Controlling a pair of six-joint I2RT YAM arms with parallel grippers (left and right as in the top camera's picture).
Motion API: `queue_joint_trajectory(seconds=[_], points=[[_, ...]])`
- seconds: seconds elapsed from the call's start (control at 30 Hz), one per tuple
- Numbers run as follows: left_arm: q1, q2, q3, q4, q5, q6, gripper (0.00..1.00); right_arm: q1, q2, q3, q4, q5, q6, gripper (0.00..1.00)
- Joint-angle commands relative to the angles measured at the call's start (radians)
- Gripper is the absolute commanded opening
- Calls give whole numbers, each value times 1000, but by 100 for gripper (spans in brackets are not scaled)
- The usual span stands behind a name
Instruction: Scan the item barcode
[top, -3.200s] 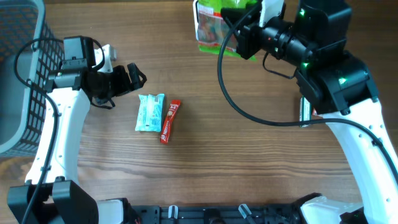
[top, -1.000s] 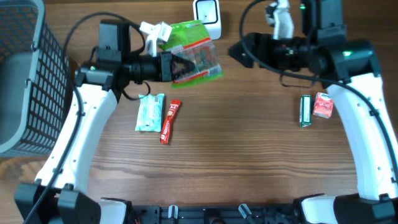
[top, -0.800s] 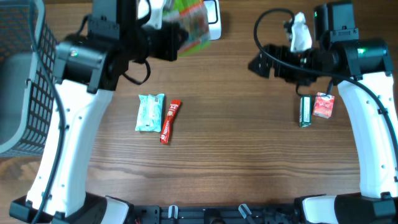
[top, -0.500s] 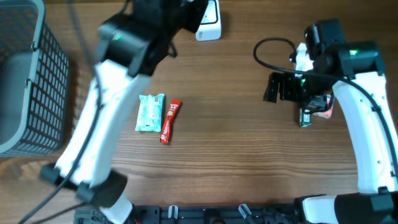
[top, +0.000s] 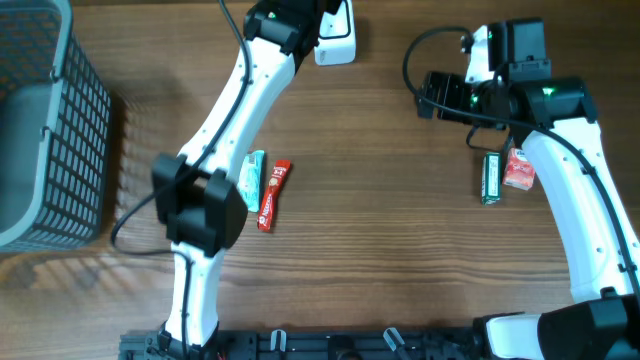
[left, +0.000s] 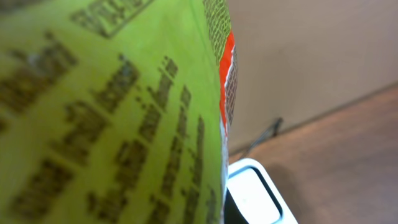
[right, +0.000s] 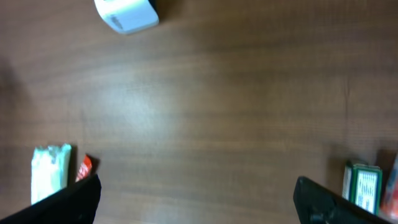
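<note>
The left arm (top: 240, 100) has swung up and out to the far edge of the table (top: 380, 270) since a moment ago, and the green snack packet (left: 106, 106) it carried can no longer be seen from overhead. In the left wrist view the packet fills most of the picture, printed side close to the lens, with the white scanner (top: 335, 35) just past its lower edge. The left jaws are hidden behind it, clamped tight on the packet. The right arm (top: 560, 160) has pulled back from the small green box (top: 490, 178) and red carton (top: 518, 168) on the right. The right jaws are spread fully apart with nothing between them, held above bare wood. Mid-table lie a mint-coloured packet (top: 256, 172), partly under the left arm, and a red stick sachet (top: 272, 195) just beside it. A grey mesh basket (top: 60, 120) sits at the far left.
</note>
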Motion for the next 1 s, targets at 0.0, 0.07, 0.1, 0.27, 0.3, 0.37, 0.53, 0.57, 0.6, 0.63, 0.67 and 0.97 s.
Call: queue_joint_trajectory(seconds=[0.0,0.07,0.1,0.27,0.3,0.37,0.53,0.57,0.6,0.63,0.67,0.97], points=[[58,106,12,128,103,11,4,2,10,-1,44,17,8,100],[76,172,12,203,163,11,4,2,10,-1,48,17,8,100],[79,197,12,227,176,11,4,2,10,-1,48,17,8,100],[74,238,12,234,178,11,4,2,10,-1,48,17,8,100],[73,237,12,224,177,11,4,2,10,-1,48,17,8,100],[73,235,12,195,172,18,4,2,10,-1,48,17,8,100],[52,216,13,160,55,113,4,2,10,-1,48,17,8,100],[41,211,12,161,32,151,4,2,10,-1,48,17,8,100],[27,203,12,164,-5,191,4,2,10,-1,48,17,8,100],[16,196,12,171,-48,219,4,2,10,-1,48,17,8,100],[2,191,12,175,-106,260,4,2,10,-1,48,17,8,100],[-81,198,12,55,-198,400,4,2,10,-1,48,17,8,100]])
